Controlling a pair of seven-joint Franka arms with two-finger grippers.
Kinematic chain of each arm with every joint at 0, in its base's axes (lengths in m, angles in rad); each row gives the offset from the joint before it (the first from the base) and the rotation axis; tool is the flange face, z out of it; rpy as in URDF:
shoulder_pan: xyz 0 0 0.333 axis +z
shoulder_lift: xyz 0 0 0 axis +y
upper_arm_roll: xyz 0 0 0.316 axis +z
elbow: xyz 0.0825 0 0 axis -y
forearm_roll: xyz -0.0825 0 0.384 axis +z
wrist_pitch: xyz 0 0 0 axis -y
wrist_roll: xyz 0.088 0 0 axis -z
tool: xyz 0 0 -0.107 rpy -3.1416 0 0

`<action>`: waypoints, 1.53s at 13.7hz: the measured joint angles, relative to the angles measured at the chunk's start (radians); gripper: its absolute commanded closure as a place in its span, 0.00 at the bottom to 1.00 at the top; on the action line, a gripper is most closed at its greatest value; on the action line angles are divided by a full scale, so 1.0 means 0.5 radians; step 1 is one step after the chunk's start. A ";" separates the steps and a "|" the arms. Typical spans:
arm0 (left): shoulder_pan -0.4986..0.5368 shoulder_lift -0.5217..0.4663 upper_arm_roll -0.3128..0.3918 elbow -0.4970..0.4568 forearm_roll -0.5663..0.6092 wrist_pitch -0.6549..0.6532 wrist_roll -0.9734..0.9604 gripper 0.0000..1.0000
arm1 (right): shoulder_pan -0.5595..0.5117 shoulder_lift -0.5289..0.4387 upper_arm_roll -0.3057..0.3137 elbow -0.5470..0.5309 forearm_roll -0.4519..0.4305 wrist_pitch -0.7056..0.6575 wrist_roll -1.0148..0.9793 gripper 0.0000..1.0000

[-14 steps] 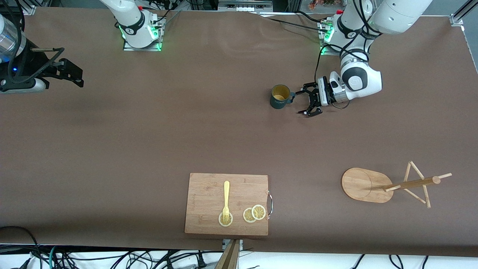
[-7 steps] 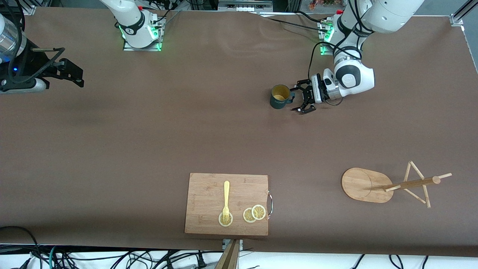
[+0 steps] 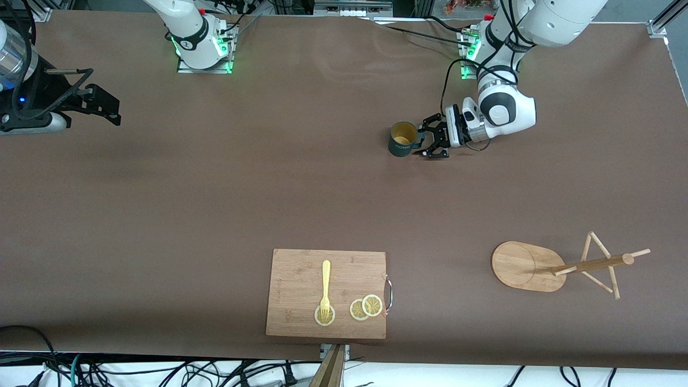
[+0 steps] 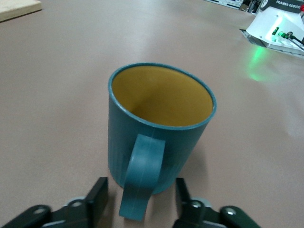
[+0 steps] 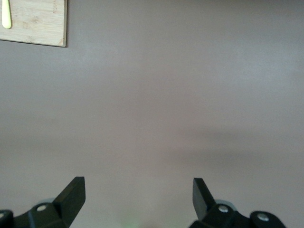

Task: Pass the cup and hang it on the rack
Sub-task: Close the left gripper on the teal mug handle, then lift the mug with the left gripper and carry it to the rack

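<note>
1. One cup (image 3: 403, 139), one rack (image 3: 559, 265), one cutting board (image 3: 327, 293), one fork (image 3: 325, 287) and three lemon slices (image 3: 365, 307) lie on the brown table (image 3: 215, 188); two arms work at it.
2. The cup stands upright in the upper middle of the front view, mouth up, its handle (image 4: 141, 175) pointing toward the left gripper (image 3: 428, 143).
3. The left arm bends down from the upper right of the frame, its wrist slanted. The left gripper sits low at the table with a finger (image 4: 99, 194) on each side of the handle, a gap showing on both sides: not yet clamped.
4. The rack stands upright at lower right, its post rising from the base.
5. The right gripper (image 5: 137, 192) waits over bare table at the upper left edge, fingers spread and holding nothing.
</note>
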 measured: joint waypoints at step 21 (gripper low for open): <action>0.231 -0.305 0.505 0.402 0.774 -1.080 -1.766 1.00 | 0.001 0.000 0.007 0.000 0.000 0.000 0.000 0.00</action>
